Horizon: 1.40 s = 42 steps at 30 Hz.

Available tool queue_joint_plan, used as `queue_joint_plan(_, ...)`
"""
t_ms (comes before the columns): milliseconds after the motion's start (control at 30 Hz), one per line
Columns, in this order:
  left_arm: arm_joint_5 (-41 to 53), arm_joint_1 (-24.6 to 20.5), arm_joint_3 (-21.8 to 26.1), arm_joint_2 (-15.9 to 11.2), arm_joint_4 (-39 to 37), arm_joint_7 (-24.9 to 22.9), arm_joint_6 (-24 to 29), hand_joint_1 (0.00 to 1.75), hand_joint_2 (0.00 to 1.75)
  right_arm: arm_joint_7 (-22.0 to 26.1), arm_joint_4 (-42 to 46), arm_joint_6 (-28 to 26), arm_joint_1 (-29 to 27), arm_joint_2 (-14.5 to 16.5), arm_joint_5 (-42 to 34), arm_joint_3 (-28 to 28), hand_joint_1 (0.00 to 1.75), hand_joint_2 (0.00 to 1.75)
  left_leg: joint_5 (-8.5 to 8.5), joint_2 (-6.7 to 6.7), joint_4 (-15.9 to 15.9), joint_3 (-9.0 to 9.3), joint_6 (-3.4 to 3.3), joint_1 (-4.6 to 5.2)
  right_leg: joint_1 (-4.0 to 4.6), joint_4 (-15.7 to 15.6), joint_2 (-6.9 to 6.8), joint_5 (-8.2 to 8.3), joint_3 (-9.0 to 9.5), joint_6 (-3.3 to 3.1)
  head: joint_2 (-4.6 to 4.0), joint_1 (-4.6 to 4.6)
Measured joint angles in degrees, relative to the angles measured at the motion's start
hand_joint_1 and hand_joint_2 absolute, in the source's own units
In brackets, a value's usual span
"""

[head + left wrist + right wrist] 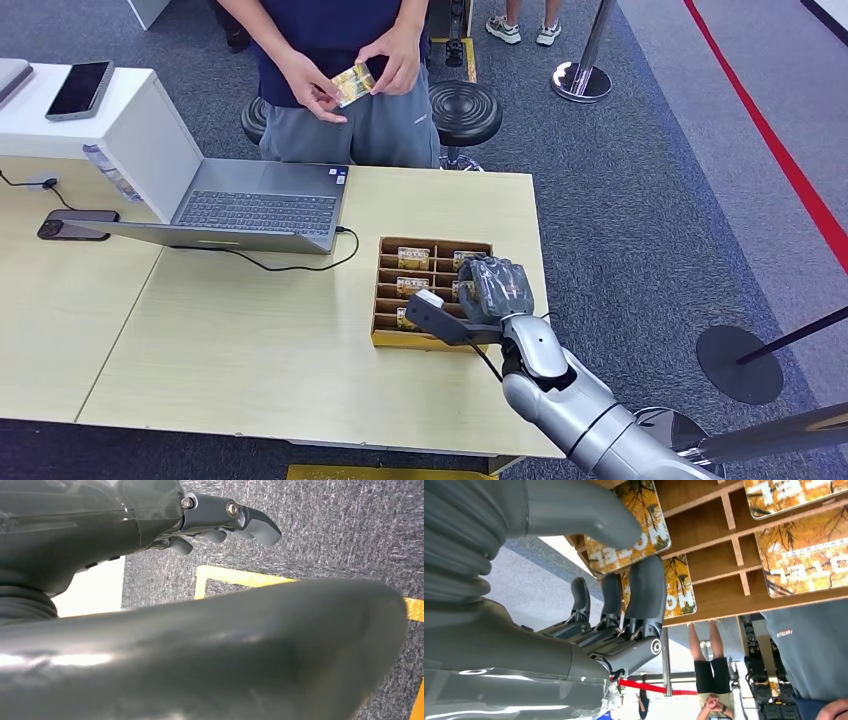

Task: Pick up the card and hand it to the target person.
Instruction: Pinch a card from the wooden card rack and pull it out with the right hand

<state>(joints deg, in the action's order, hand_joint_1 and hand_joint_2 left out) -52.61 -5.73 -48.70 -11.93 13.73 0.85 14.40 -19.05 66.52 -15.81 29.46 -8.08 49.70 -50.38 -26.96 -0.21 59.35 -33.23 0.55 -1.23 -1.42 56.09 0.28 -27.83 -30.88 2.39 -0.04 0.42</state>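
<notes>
Pale wood made up the table (pixel 250 340), which ran across most of the head view over grey carpet (pixel 640 200), with a person (pixel 340 100) standing at its far edge. An open laptop (pixel 255 210) sat at the far left part of the table, a cable trailing from its side, with a white box (pixel 90 115) beside it carrying a phone (pixel 80 88). Near the right edge of the table lay a wooden divided tray (pixel 384 290) whose compartments held several orange-patterned cards (pixel 413 256). The silver right arm (pixel 580 410) reached in from below, and the right hand (pixel 490 295) hung over the right side of the tray, fingers curled downward and a little apart; in the right wrist view its fingers (pixel 646 587) stood close above the cards in the tray and the thumb (pixel 584 517) lay over the face of a card seen between them. The left hand (pixel 220 517) showed in the left wrist view over the carpet, fingers loosely bent and holding nothing. Another card (pixel 353 83) was between the person's two hands (pixel 400 60), held in front of the body, well apart from the tray.
</notes>
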Motion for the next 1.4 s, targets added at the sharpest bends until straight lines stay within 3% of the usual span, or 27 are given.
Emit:
queue_joint_plan(200, 0.0, 0.0, 0.0, 0.0, 0.0, 0.0, 0.0, 0.0, 0.0, 0.1, 0.4, 1.0, -0.9, 0.2, 0.2, 0.4, 0.97, 1.75, 0.0, 0.0, 0.0, -0.01, 0.0, 0.0, 0.0, 0.0, 0.0, 0.0, -0.01, 0.0, 0.0, -0.01)
queue_joint_plan(500, -0.1, 0.0, 0.0, 0.0, 0.0, 0.0, 0.0, 0.0, 0.0, 0.2, 0.8, 2.7, -1.7, 0.5, 1.1, 1.3, 1.2, 1.75, 0.0, 0.0, 0.0, -0.02, 0.0, 0.0, 0.0, 0.0, -0.01, 0.0, -0.01, 0.0, 0.0, -0.01)
queue_joint_plan(867, 0.0, 0.0, 0.0, 0.0, 0.0, 0.1, 0.0, 0.0, 0.0, 0.5, 0.8, 3.1, -1.8, 0.9, 1.8, 2.2, 1.34, 1.75, 0.0, 0.0, 0.0, -0.02, 0.0, 0.0, 0.0, 0.0, -0.01, 0.0, -0.01, 0.0, 0.0, -0.01)
queue_joint_plan(1000, 0.0, 0.0, 0.0, 0.0, 0.0, 0.1, 0.0, 0.0, 1.75, 0.9, 0.8, 3.0, -2.0, 1.1, 2.5, 2.5, 1.55, 1.75, 0.0, 0.0, 0.0, -0.02, 0.0, 0.0, 0.0, 0.0, -0.01, 0.0, -0.01, 0.0, 0.0, -0.01)
queue_joint_plan(1400, -0.1, 0.0, 0.0, 0.1, 0.0, -0.4, 1.1, 0.0, 1.75, 1.9, 1.1, 1.8, -3.5, 1.9, 5.0, 4.3, 1.57, 1.75, 0.0, 0.0, 0.0, -0.03, 0.0, 0.0, 0.0, 0.0, -0.02, 0.0, -0.02, 0.0, 0.0, 0.0)
